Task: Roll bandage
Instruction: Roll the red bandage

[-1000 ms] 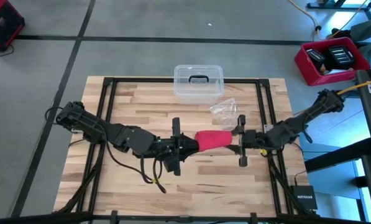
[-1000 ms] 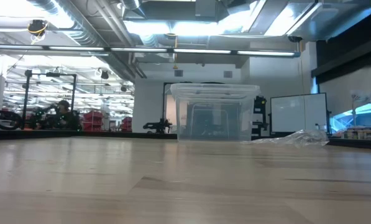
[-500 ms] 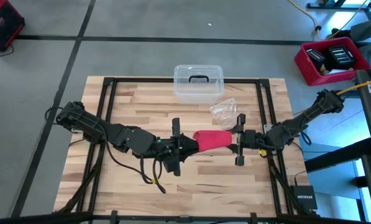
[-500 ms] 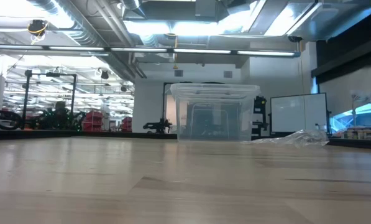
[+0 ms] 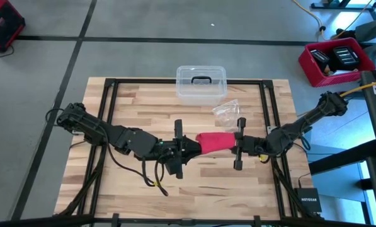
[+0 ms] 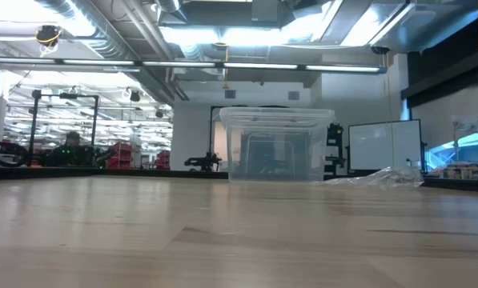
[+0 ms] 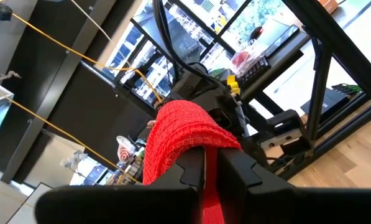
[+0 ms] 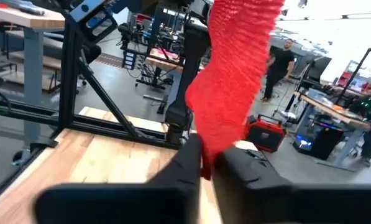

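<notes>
The red bandage spans the gap between my two grippers above the middle of the table, as a short, broad bunch of fabric. My left gripper is shut on its left end and my right gripper on its right end. In the left wrist view the bandage rises from my left gripper toward the other arm. In the right wrist view the bandage stands above my right gripper. The low view shows neither the grippers nor the bandage. My left gripper pinches the bandage's left end between its two fingers, coming level from the table's left. The fabric is bunched there and held clear of the table. My right gripper pinches the bandage's right end between its two fingers, coming level from the table's right. The strip fans out wider beyond the fingers and hangs clear of the table.
A clear plastic box with a dark handle stands at the table's far edge, also in the low view. A crinkled clear wrapper lies just behind the bandage. Black frame rails run along the table's sides. A red bin sits off the table.
My right gripper has shifted a little toward the table's left, in against the bandage's right end, and its wrist has rolled slightly. The bandage stays lifted between the two grippers.
</notes>
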`<action>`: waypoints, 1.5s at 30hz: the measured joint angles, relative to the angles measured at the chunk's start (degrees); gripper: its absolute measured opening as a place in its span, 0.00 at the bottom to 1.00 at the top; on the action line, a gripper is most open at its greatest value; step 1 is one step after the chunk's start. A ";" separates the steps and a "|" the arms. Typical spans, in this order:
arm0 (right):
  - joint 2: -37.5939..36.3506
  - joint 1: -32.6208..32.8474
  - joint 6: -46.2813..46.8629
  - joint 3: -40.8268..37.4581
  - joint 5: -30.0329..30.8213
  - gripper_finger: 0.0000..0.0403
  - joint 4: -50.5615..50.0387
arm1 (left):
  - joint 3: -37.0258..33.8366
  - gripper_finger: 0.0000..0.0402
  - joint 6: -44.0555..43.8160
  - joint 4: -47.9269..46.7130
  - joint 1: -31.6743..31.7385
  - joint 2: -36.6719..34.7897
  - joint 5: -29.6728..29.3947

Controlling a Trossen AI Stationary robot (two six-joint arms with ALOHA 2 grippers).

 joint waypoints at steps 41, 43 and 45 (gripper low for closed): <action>-2.37 11.11 8.53 0.00 -5.19 0.01 -0.48 | -0.04 0.04 8.44 1.18 6.82 0.57 0.04; -2.46 11.65 8.64 0.00 -3.74 0.01 -0.71 | -0.04 0.04 8.40 1.26 6.72 0.59 0.04; -2.31 11.69 10.19 0.00 -2.42 0.01 -1.15 | -0.04 0.04 7.84 1.48 6.43 0.59 0.04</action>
